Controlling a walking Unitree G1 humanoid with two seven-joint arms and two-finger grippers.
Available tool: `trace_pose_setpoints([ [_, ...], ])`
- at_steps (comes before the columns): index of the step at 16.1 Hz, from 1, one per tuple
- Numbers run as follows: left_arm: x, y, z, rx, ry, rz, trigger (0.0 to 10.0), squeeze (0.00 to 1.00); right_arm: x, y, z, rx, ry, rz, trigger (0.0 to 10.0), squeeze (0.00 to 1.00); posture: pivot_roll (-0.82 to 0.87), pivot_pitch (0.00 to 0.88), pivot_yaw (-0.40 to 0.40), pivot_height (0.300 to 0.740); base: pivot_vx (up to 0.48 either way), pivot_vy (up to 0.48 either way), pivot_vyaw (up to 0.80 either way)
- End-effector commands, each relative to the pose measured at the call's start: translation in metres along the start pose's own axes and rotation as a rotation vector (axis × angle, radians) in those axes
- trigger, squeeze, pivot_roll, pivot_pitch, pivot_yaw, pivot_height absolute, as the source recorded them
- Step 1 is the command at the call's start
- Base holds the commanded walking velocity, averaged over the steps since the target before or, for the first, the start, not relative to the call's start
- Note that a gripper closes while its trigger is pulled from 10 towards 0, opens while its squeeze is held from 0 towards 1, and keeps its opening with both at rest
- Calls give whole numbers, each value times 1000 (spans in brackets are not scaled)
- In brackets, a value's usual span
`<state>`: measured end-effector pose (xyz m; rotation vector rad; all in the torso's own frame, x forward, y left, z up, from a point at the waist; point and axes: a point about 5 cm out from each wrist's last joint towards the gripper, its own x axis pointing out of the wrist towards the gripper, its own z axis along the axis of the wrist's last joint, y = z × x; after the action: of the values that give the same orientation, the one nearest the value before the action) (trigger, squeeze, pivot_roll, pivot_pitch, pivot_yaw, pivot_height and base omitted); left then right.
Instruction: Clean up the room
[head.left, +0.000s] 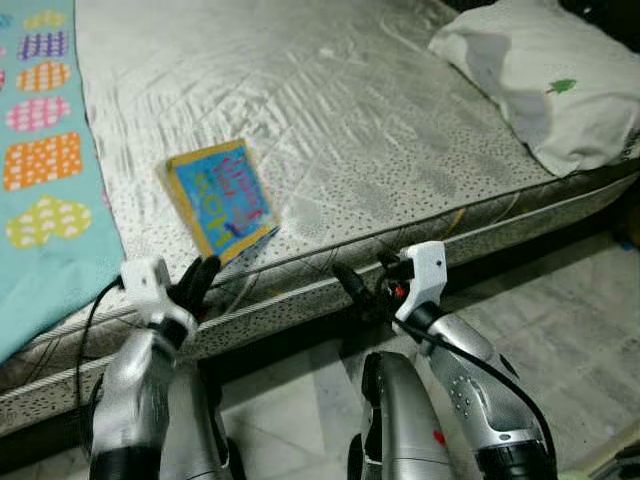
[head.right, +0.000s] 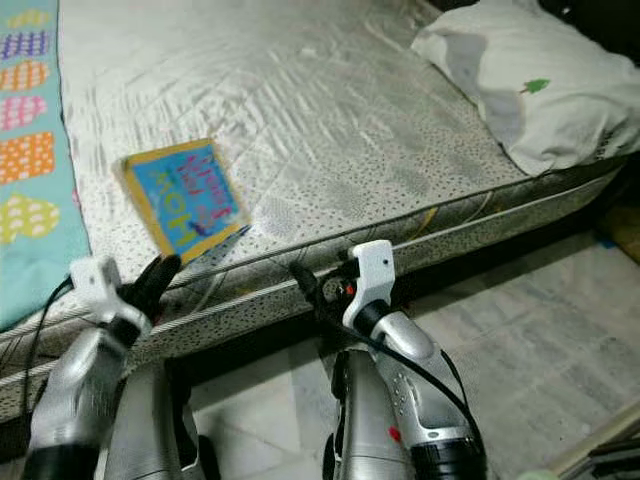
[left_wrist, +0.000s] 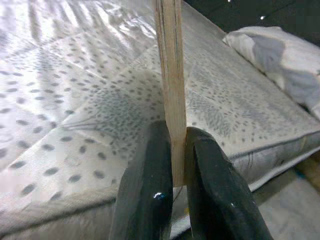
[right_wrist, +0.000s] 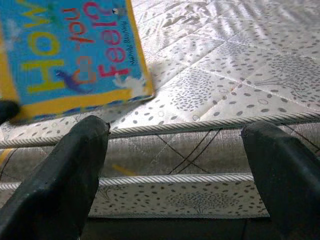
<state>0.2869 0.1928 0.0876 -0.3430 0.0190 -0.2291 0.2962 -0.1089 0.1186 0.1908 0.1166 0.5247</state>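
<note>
The left gripper (head.left: 200, 277) is clamped on the near edge of the book (head.left: 220, 197), its two black fingers (left_wrist: 150, 185) pinching the thick pale board edge between them at the front edge of the bed (head.left: 380, 150). The right gripper (head.left: 360, 285) hovers just off that same front edge with its fingers wide apart, holding nothing. The book is tilted up over the mattress close to the front edge, near the turquoise blanket (head.left: 45, 150) with coloured patches. It looks like a stiff board book, light and rigid, so a pinch at one edge should carry it, though the glossy cover may slip and the free end may swing. Its cover is bright blue with a yellow border and playful lettering. A white pillow (head.left: 540, 80) sits at the far right corner.
</note>
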Motion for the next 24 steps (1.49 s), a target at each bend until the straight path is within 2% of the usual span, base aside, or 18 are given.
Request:
trace_pose_setpoints([
  [1, -4, -14, 8, 81, -28, -41, 0, 0, 0, -4, 3, 9, -9, -30, 10000, 0, -101, 32, -30, 503, 0, 0, 0],
  [3, -16, -30, 5, 85, -21, -53, 0, 0, 0, -2, 2, 26, -18, -41, 10000, 0, -92, 16, -28, 503, 0, 0, 0],
  [5, -16, -35, 7, 94, -56, -32, 0, 0, 2, 2, 6, 63, -55, -29, 10000, 0, -87, 8, -29, 503, 0, 0, 0],
  [8, -15, -40, 6, 87, -53, -29, 0, 0, 10, 8, 17, 77, -107, 10, 10000, 0, -83, 4, -27, 503, 0, 0, 0],
  [14, -19, -43, 6, 89, -28, -24, 0, 0, 12, 11, 19, 98, -121, 30, 10000, 0, -73, 8, -19, 564, 0, 0, -68],
  [19, -17, -47, 6, 77, -29, -21, 0, 0, 14, 5, 25, 68, -154, -23, 10000, 0, -74, 4, -15, 573, 0, 0, -421],
  [24, -16, -46, 6, 75, -29, -10, 0, 0, 16, 4, 27, 79, -164, -20, 10000, 0, -73, 0, -12, 638, 0, 0, -84],
])
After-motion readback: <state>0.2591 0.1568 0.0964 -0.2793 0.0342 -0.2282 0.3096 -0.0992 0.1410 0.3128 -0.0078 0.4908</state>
